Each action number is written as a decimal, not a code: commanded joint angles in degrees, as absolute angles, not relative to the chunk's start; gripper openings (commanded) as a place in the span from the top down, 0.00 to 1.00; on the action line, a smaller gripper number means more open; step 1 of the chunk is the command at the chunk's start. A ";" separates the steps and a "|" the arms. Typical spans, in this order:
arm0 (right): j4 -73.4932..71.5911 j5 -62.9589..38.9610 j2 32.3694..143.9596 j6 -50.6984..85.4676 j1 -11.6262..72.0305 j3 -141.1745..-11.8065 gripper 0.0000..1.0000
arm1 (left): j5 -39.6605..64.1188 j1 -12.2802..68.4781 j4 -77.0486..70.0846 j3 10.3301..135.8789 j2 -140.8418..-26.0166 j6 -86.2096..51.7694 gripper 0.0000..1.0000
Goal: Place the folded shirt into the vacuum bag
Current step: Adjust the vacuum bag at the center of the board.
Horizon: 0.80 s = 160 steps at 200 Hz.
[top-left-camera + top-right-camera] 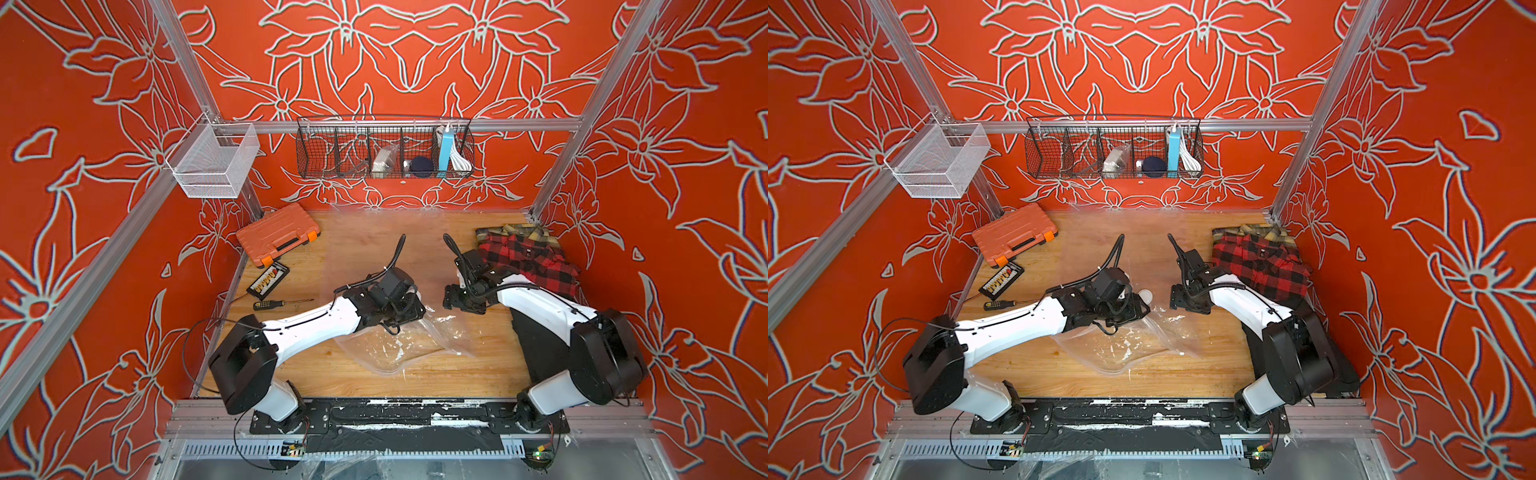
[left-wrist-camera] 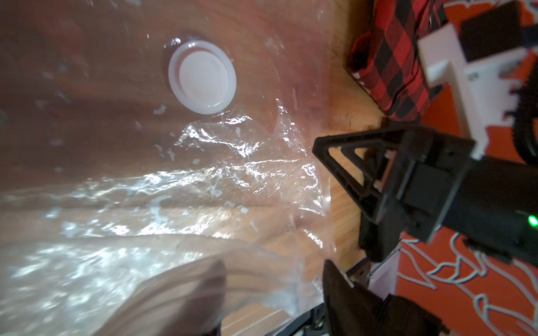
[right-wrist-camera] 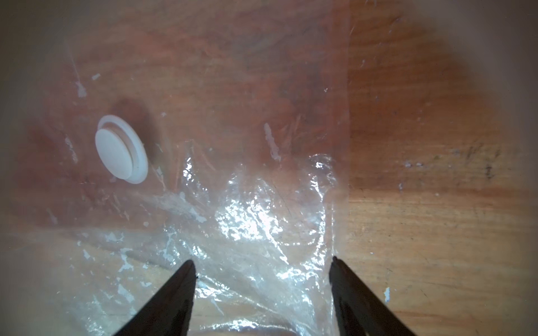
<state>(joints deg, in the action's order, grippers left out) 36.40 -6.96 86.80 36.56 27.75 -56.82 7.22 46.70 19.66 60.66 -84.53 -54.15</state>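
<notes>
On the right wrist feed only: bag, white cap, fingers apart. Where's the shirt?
Observer: The red plaid shirt lies folded in the far right corner of the table, outside the bag.
Operator: Flat on the wood?
Observer: No, partly on a yellow plaid garment that shows behind it.
Operator: And the left arm?
Observer: The left arm reaches over the bag, with its wrist beside the cap. Its fingers are apart and grip nothing.
</notes>
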 commanded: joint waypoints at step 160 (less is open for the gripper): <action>48.36 6.17 93.62 30.23 35.94 -71.05 0.19 | 2.19 36.83 29.53 53.80 -69.29 -36.81 0.33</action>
